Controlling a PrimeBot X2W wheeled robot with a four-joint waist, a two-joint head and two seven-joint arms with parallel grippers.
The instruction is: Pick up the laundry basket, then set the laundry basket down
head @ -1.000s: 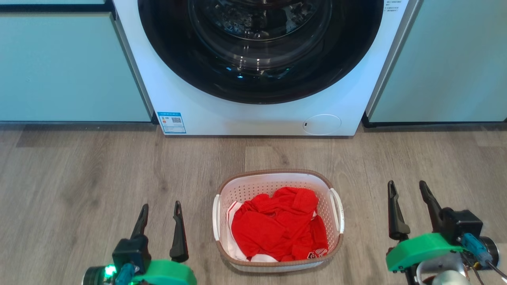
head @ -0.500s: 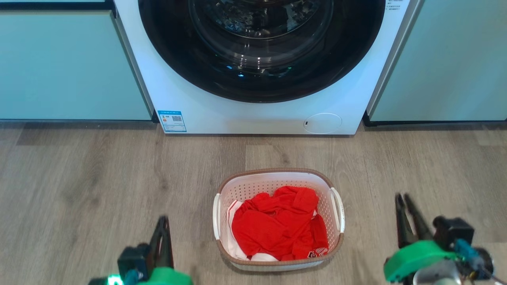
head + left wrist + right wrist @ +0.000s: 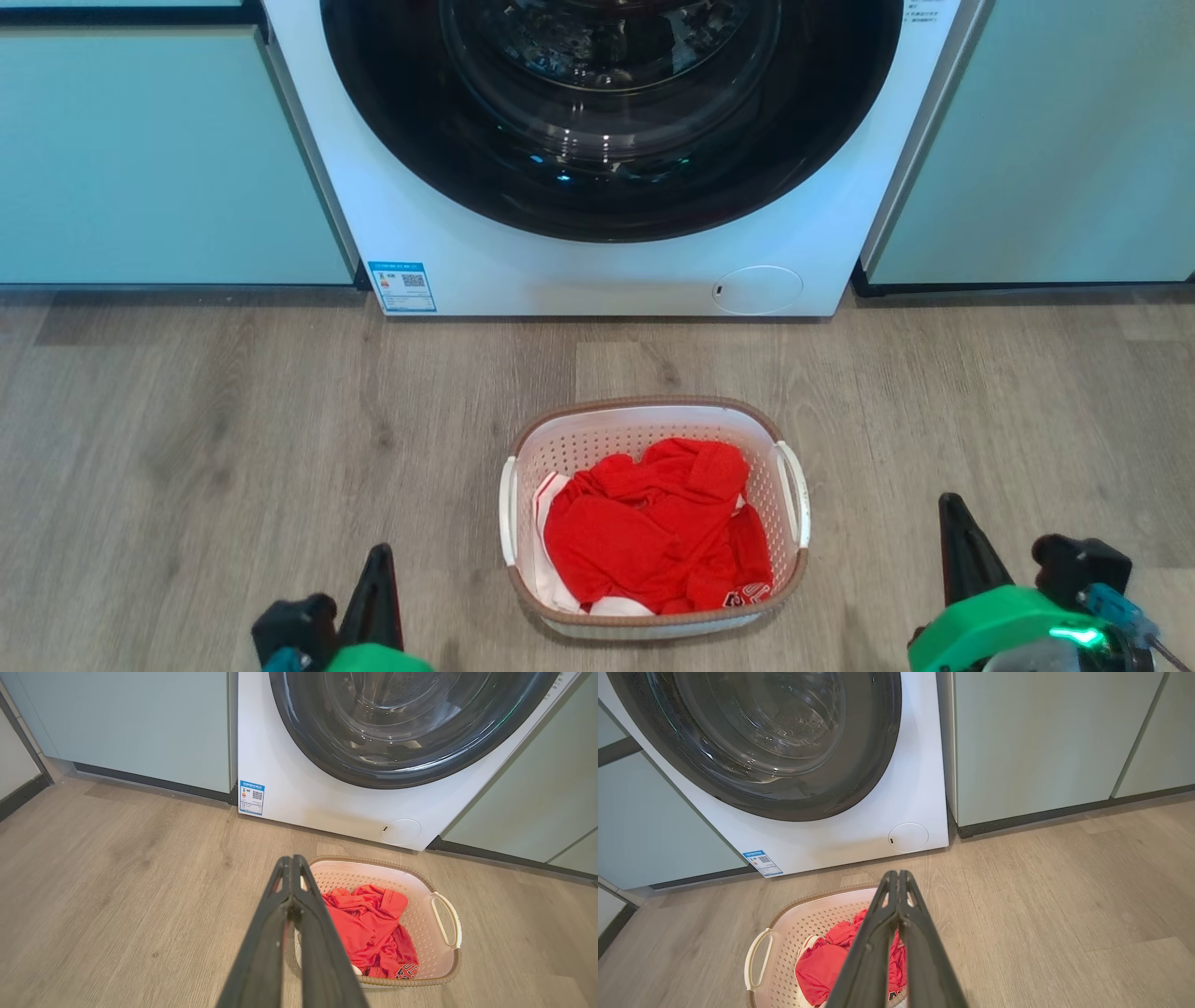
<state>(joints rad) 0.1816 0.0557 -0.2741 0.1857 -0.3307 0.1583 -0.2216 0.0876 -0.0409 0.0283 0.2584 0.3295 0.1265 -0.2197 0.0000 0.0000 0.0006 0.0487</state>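
Observation:
The laundry basket [image 3: 644, 415] stands on the wood floor in front of the washing machine, white and perforated with a brown rim and two white side handles; red clothes [image 3: 653, 532] lie in it. The basket also appears in the left wrist view [image 3: 411, 891] and right wrist view [image 3: 808, 910]. My left gripper [image 3: 378, 560] is at the lower left, shut and empty, well left of the basket. At the lower right my right gripper [image 3: 954, 513] is shut and empty, apart from the basket's right handle [image 3: 794, 490]. Both wrist views show the fingers pressed together [image 3: 292, 863] [image 3: 896, 877].
A white front-loading washing machine [image 3: 607, 271] with a dark round door stands behind the basket. Pale green cabinets [image 3: 168, 159] flank it on both sides. Open wood floor [image 3: 233, 439] lies to the left and right of the basket.
Both grippers went from open to shut and drew back toward the bottom edge of the head view. The basket has stayed in place.

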